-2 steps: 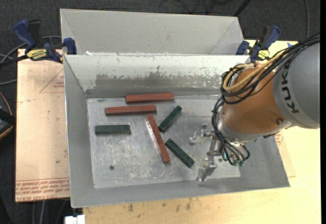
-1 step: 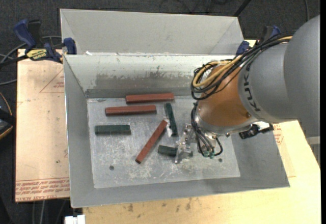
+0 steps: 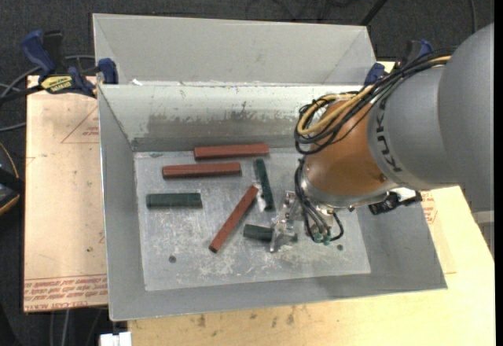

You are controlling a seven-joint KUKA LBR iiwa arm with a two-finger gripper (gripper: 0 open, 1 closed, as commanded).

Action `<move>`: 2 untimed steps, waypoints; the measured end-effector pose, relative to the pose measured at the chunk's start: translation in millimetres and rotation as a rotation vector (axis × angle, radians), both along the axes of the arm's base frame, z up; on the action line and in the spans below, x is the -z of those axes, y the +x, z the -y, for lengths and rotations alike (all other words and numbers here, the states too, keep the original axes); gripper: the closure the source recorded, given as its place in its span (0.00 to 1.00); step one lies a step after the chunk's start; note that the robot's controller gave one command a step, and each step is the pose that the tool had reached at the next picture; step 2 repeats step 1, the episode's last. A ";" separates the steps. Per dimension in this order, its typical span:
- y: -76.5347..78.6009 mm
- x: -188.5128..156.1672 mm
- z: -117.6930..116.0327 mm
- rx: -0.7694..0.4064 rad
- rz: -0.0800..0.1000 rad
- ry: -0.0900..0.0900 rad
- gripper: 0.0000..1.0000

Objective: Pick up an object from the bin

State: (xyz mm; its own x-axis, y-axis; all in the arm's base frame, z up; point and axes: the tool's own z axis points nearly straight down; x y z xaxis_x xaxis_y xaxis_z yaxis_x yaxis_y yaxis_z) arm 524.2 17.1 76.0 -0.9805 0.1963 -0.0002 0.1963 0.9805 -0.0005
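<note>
My gripper [image 3: 281, 233] is low over the bin floor at right of centre, its fingertips right beside a short dark green block [image 3: 256, 233]. That block lies flat just left of the fingertips, and whether they touch it I cannot tell. A long red-brown bar [image 3: 233, 218] lies slantwise to the left of the block. Another dark green bar [image 3: 262, 183] lies just above the gripper, running up and down.
Two red-brown bars [image 3: 231, 152] [image 3: 201, 171] lie side by side toward the bin's back wall. A dark green block [image 3: 174, 200] sits at the left. The arm with its orange cover and cables covers the bin's right part.
</note>
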 end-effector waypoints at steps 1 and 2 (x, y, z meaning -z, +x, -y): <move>12.3 -142.9 -9.7 0.042 0.004 0.001 1.00; 12.3 -142.9 -9.7 0.042 0.004 0.001 1.00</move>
